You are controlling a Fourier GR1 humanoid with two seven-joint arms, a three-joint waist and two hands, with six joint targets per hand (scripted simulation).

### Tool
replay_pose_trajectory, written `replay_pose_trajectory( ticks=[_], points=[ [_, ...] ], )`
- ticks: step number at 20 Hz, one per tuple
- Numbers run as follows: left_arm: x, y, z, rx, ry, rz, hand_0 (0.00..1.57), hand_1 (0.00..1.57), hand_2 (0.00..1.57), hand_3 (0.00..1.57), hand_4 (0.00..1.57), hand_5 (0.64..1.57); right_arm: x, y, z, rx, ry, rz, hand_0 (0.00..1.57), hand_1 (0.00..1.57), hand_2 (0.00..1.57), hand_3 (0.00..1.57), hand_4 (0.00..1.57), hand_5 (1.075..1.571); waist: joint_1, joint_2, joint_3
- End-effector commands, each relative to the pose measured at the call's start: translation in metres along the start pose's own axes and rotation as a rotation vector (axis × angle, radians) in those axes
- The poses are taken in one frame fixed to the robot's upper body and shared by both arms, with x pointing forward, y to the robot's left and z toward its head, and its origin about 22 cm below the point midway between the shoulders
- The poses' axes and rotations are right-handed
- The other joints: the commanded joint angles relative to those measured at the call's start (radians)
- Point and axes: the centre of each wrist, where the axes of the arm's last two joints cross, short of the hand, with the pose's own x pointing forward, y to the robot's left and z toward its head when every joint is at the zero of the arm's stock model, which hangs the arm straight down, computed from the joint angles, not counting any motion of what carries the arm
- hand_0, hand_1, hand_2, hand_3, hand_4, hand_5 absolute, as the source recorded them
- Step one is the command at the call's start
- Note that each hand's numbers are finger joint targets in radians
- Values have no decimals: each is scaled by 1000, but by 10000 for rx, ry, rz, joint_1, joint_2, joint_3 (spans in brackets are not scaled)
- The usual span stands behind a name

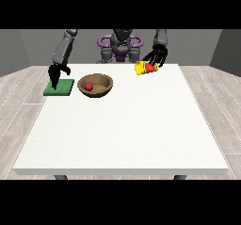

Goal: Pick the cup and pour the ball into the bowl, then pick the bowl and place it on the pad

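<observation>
**Ball in the bowl, pad waiting just beside it**

The red ball [88,85] already lies inside the wooden bowl [104,89], so the pouring half of the task looks done and the bowl's short trip is what remains. The bowl sits upright on the white tabletop [122,130], mouth up, towards the view's left and the robot's side. Being round, it has no long axis to line up with; any approach has to meet its rim.

The green pad [63,90] lies flat just beside the bowl, on the side towards the view's left, with a narrow strip of tabletop between them. The robot hand at the view's left [57,73] hangs over the pad's far edge with its fingers pointing down and holding nothing; whether they are spread or drawn together I cannot tell. It is plainly the nearer hand to the bowl, which lies from it towards the view's right and slightly towards the camera.

The robot hand at the view's right [157,57] is curled round the yellow-and-red cup [145,68], held above the tabletop's far edge and well apart from the bowl. The cup lies tipped on its side (long axis roughly level), its mouth pointing towards the view's left.

My judgement: the bowl falls to the hand at the view's left.
</observation>
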Motion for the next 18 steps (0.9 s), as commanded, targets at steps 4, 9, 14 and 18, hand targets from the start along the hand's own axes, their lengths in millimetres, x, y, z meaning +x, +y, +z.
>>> replay_pose_trajectory(
  ticks=[4,9,14,18],
  points=[
    [-46,-9,50,2606,-194,3376,1284,1284,1104,755,1422,1567,36,-23,-20,-727,-1542,-506,0,0,390,237,692,1546,1004,2075,15],
    [-62,2,40,2938,-832,6917,777,777,668,0,943,1547,32,-5,-31,-1125,-1910,-1024,0,0,399,84,594,1544,1450,2767,18],
    [-80,-17,49,2278,-575,8211,0,0,0,0,0,642,45,19,-54,-343,-2462,-1109,0,0,0,0,0,1569,562,3244,54],
    [-99,-8,58,2026,-380,8514,0,0,0,0,0,654,33,53,-66,-62,-1724,-847,0,0,0,0,0,1571,486,2615,75]
  ],
)
